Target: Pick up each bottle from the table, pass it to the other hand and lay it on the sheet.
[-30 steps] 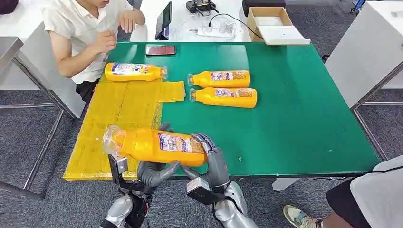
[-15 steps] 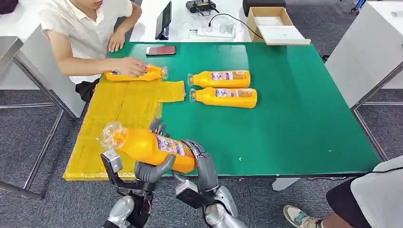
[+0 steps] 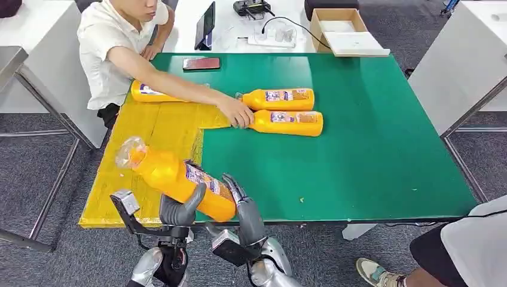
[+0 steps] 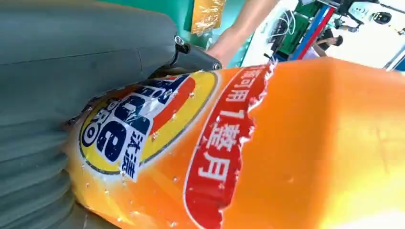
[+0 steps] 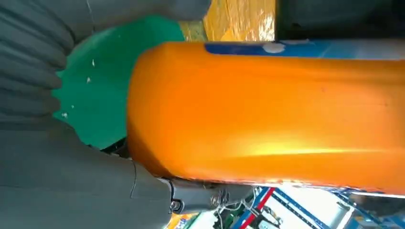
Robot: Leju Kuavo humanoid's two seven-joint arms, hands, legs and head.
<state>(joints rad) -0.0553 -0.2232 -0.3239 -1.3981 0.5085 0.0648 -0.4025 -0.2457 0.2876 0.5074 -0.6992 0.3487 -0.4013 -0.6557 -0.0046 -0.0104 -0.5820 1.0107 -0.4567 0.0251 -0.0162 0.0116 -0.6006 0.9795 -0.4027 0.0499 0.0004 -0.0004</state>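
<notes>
1. Lower left of the head view: left hand wraps the tilted orange plastic bottle above the yellow sheet.
2. Lower centre: right hand is letting go of its base; releasing early risks a drop.
3. Upper centre: a person's hand could collide.

The held bottle is hiding most fingers of the left hand. A person's arm is covering part of the bottle on the yellow sheet. The label print on the two far bottles is staying too small to read.
</notes>
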